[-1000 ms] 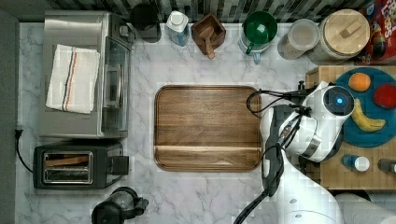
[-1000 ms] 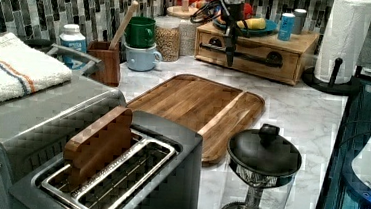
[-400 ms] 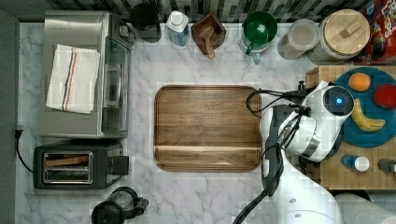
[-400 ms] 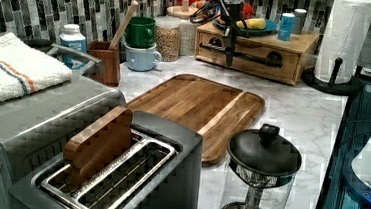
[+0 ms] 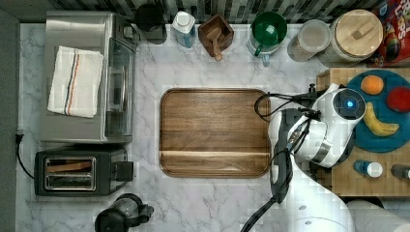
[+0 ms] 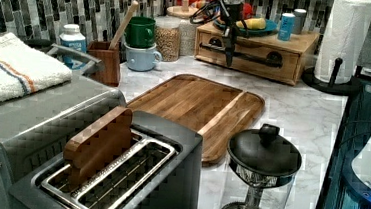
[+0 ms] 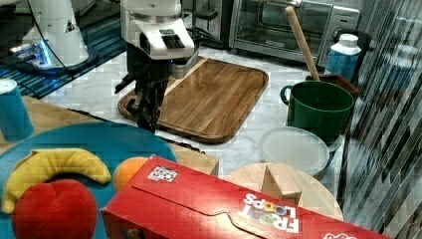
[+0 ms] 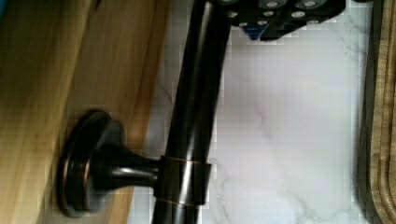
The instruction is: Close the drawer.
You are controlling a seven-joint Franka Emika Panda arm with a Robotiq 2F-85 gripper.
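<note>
Gripper (image 6: 229, 55) hanging at the drawer's (image 6: 247, 53) dark bar handle (image 8: 194, 116); fingers closed, most likely on the handle.

The drawer is sitting in the light-wood box under the blue plate (image 5: 387, 140), its front looking about flush with the box in the left view. In the wrist view the handle is running close under the gripper body. Bare marble counter (image 5: 290, 193) is lying between the drawer front and the cutting board (image 5: 215, 131).

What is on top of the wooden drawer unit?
On the drawer unit sits a blue plate with a banana, an orange and a red fruit. The robot arm covers the plate's near edge.
</note>
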